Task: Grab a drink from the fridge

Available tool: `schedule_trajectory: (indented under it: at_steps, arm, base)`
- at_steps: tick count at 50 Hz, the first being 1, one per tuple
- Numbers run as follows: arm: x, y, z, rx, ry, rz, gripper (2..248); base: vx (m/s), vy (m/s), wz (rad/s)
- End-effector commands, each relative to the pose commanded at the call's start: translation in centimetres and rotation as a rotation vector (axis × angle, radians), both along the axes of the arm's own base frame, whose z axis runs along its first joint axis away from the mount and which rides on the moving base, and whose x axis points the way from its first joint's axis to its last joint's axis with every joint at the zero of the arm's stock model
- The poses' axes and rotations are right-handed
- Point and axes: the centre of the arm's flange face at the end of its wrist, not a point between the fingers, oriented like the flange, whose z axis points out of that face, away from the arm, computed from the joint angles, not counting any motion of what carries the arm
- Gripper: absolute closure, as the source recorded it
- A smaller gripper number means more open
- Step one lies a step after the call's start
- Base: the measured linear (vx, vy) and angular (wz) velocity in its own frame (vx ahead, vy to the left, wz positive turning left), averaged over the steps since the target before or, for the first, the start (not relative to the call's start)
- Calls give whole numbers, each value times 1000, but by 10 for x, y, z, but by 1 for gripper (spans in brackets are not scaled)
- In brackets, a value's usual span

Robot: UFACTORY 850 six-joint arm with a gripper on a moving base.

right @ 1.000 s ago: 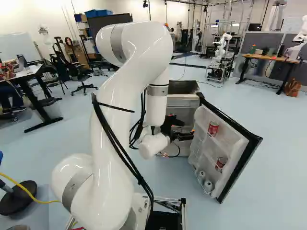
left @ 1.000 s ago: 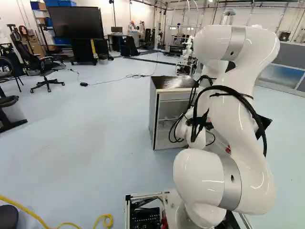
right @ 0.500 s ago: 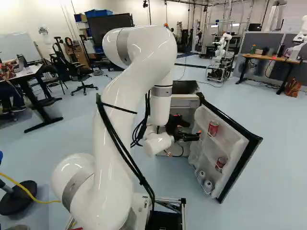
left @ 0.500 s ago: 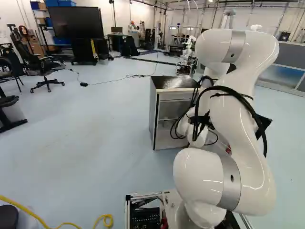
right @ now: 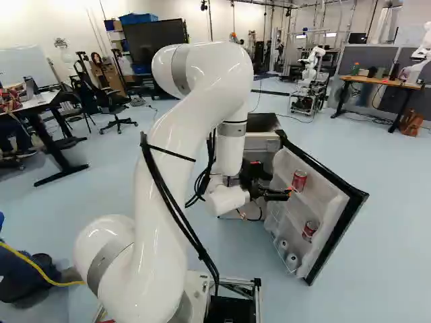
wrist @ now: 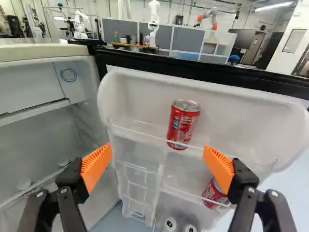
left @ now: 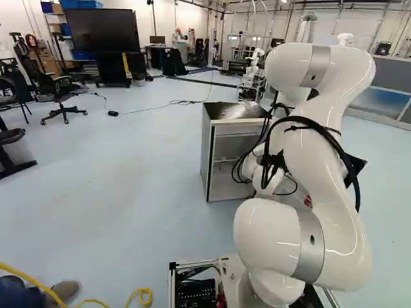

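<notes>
Arm (right: 202, 101), glossy white with grey bands: you have it rising from the base, bent over high up, forearm dropping to a wrist turned toward the open white-lined fridge door (right: 323, 195). Your black claw (right: 277, 185), with orange pads (wrist: 97, 162), reaches out roughly level at the door's upper shelf. It stands wide, with no object gripped.

Your nearest drink, a red metal can with a silver top (wrist: 182, 123), stands upright on that shelf, ahead of the claw and in line with the space between its fingers. A clear shelf rail (wrist: 140, 134) crosses the can's lower front. Below and ahead, a second red can (wrist: 212, 193) is partly hidden by the finger farther from the fridge cavity (wrist: 38, 145).

You have a gap between pads and upper can. Watch the black door rim (wrist: 193, 71) beyond the shelf; the cavity opens on the claw's other side, and pale blue floor (wrist: 294, 169) shows past the door's free side.
</notes>
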Motion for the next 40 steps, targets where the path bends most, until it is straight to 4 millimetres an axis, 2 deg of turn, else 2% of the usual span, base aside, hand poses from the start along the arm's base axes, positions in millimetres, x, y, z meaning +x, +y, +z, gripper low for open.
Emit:
schedule_trajectory:
  at_steps: [40]
  arm:
    - [-3,-13,-1,-36,0,-179,3]
  base:
    - [0,0,0]
